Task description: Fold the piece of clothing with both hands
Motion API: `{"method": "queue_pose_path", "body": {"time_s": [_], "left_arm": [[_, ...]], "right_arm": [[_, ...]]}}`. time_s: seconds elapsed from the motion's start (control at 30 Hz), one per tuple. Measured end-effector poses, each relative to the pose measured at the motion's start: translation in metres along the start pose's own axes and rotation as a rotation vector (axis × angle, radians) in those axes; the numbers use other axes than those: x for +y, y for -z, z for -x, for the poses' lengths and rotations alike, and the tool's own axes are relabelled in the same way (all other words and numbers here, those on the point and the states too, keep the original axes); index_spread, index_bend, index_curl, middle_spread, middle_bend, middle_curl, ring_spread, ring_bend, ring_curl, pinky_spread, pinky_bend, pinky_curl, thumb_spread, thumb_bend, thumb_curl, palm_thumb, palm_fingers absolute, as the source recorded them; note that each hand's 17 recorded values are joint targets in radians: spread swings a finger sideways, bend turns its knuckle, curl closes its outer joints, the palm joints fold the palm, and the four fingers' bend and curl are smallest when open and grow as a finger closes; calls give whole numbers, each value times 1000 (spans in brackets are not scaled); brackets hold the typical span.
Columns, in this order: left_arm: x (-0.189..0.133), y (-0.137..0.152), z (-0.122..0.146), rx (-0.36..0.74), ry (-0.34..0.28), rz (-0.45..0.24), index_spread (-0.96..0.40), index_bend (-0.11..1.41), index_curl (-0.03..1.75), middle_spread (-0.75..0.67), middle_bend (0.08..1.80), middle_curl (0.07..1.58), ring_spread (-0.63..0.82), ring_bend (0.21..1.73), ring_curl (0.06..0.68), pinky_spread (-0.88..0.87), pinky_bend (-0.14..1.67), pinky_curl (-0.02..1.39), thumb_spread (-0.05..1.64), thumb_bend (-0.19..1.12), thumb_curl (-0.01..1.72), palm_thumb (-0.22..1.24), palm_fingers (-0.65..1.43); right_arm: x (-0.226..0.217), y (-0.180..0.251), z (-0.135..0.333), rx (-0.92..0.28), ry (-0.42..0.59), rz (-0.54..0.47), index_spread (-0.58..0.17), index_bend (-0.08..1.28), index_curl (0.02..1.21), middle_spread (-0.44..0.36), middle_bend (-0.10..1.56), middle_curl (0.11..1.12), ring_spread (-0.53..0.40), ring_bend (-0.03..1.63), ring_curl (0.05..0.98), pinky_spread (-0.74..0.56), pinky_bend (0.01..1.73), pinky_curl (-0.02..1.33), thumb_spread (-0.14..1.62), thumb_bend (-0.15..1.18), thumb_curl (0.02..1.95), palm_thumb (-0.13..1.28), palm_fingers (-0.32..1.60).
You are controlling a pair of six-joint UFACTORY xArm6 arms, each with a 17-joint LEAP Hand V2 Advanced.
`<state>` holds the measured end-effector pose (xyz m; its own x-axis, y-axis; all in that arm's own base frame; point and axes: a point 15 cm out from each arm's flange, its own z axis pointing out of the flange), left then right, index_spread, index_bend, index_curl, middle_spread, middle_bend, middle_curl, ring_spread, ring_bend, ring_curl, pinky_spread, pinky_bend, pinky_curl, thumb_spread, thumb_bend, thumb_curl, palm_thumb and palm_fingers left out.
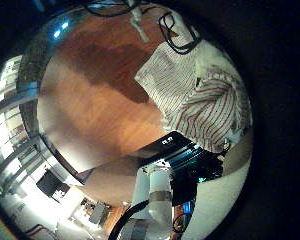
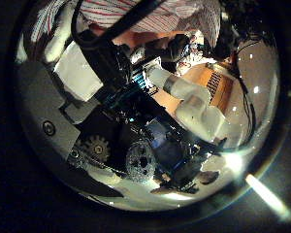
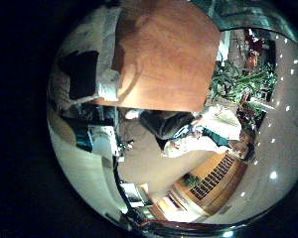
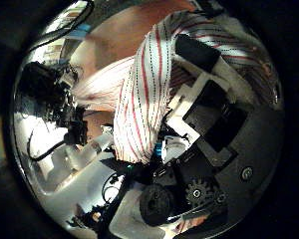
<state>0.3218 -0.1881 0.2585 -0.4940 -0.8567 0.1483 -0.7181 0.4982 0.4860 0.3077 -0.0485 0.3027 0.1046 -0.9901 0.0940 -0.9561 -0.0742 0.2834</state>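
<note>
A striped garment [image 1: 195,95] lies bunched on the wooden table [image 1: 90,90], one part of it raised. In the right thumb side view the striped garment [image 4: 140,95] drapes close over my right hand's curled fingers [image 4: 204,95], which hold it. It stretches toward the other hand [image 4: 55,90]. In the left thumb side view the garment [image 2: 136,14] runs along my left hand's fingertips [image 2: 82,66], which pinch its edge. The other arm [image 1: 155,195] reaches to the cloth's near edge.
The bare wooden table [image 3: 169,55] spreads beyond the garment. A black cable [image 1: 180,40] hangs in loops over the table and the cloth. Room furniture and plants [image 3: 214,174] show past the table's edge.
</note>
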Motion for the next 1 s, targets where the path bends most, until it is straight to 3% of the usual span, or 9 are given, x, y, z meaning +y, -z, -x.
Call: {"method": "queue_pose_path", "body": {"time_s": [0.23, 0.37, 0.5, 0.7, 0.77, 0.83, 0.9, 1.0], "left_arm": [[-33, -15, 33, 36, 57, 98, -543, 519, 774, -503, 835, 596, -492, 918, 387, -671, 699, 449, 1479, 257, 920, 761, 943], [-51, -18, 42, 44, 69, 118, -536, 506, 777, -499, 823, 600, -478, 900, 389, -657, 656, 452, 1474, 254, 922, 753, 895], [-65, -21, 49, 53, 80, 145, -457, 317, 749, -444, 713, 605, -439, 955, 423, -620, 716, 500, 1398, 176, 857, 680, 624], [-82, -16, 60, 70, 107, 130, -317, 181, 716, -365, 625, 584, -363, 971, 423, -539, 731, 531, 1259, 33, 717, 596, 493], [-85, -9, 62, 66, 113, 114, -271, 181, 709, -318, 590, 587, -325, 971, 429, -496, 723, 545, 1236, 8, 678, 599, 421], [-86, -2, 67, 70, 125, 92, -235, 200, 706, -247, 519, 574, -276, 958, 428, -431, 703, 552, 1221, -19, 640, 582, 330], [-89, 7, 73, 70, 138, 55, -199, 199, 699, -174, 483, 563, -234, 944, 420, -373, 683, 555, 1218, -25, 603, 560, 300], [-90, 15, 81, 79, 151, 31, -155, 193, 678, -54, 380, 525, -173, 931, 409, -313, 695, 563, 1214, -34, 548, 501, 251]], "right_arm": [[-48, -2, -3, 2, 4, 3, -298, 989, 947, -156, 1244, 833, -239, 1290, 811, -267, 1156, 1007, 1124, -12, 678, 888, 1089], [-75, -8, -6, -1, 5, 24, -300, 987, 948, -157, 1242, 836, -241, 1290, 813, -260, 1162, 1014, 1131, -10, 676, 893, 1077], [-100, -20, -8, -4, -6, 42, -307, 933, 945, -155, 1213, 828, -243, 1280, 807, -270, 1148, 997, 1162, -23, 652, 841, 1030], [-131, -31, -8, -1, -34, 44, -353, 733, 903, -174, 1083, 778, -249, 1261, 753, -317, 1117, 938, 1259, -8, 598, 817, 916], [-139, -30, -9, 0, -37, 33, -369, 613, 883, -195, 1015, 759, -266, 1260, 737, -364, 1112, 912, 1289, -8, 579, 811, 781], [-142, -28, -10, 0, -49, 22, -388, 450, 845, -220, 887, 725, -287, 1263, 728, -427, 1120, 887, 1316, -6, 563, 813, 508], [-146, -27, -13, 1, -55, 4, -414, 390, 786, -228, 749, 667, -250, 1112, 692, -319, 1003, 881, 1326, -20, 541, 784, 63], [-140, -25, -17, -3, -65, 14, -443, 287, 646, -197, 573, 564, -85, 866, 563, -71, 925, 806, 1304, -34, 509, 709, -118]]}}
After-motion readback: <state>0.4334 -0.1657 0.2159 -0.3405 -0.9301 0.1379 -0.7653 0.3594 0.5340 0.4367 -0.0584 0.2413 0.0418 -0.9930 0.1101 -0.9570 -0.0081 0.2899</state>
